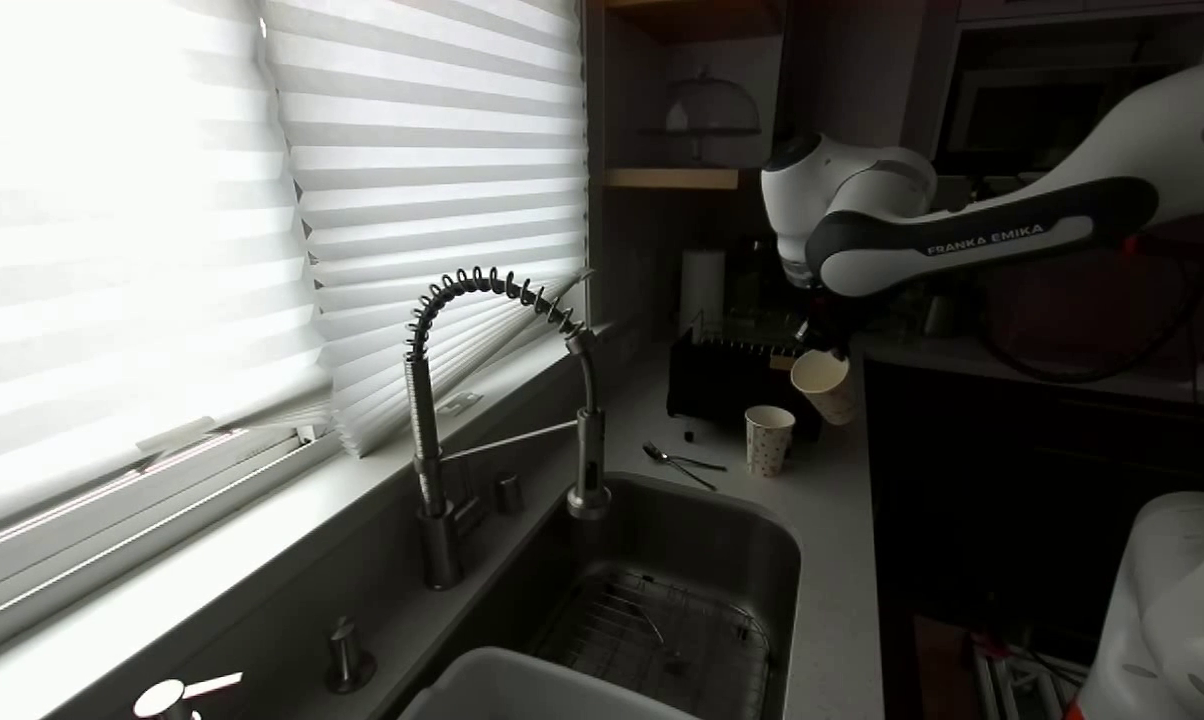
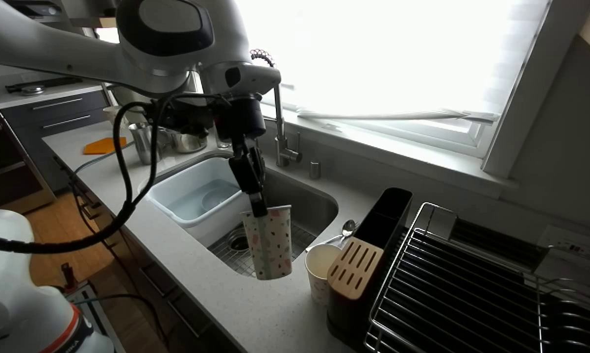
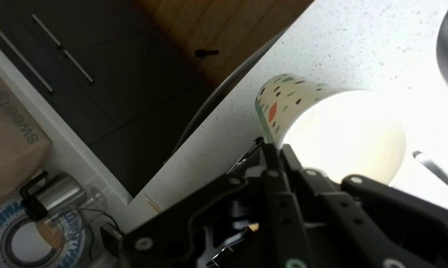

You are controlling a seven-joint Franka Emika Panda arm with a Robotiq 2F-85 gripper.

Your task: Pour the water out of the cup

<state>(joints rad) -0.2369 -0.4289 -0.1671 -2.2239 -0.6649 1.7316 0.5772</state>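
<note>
Wrist view alone: lettered bag (image 3: pixel 8 156), well apart from gripped cup (image 3: pixel 317 115)

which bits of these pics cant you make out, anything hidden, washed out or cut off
Held cup, wrist view: glare washes out the inside, so whether it holds water is unclear.
Standing cup, an exterior view: the black holder hides part of its right side.
Utensil, wrist view: right edge cuts off one end.
White tub, an exterior view: bottom edge cuts it off.
</note>
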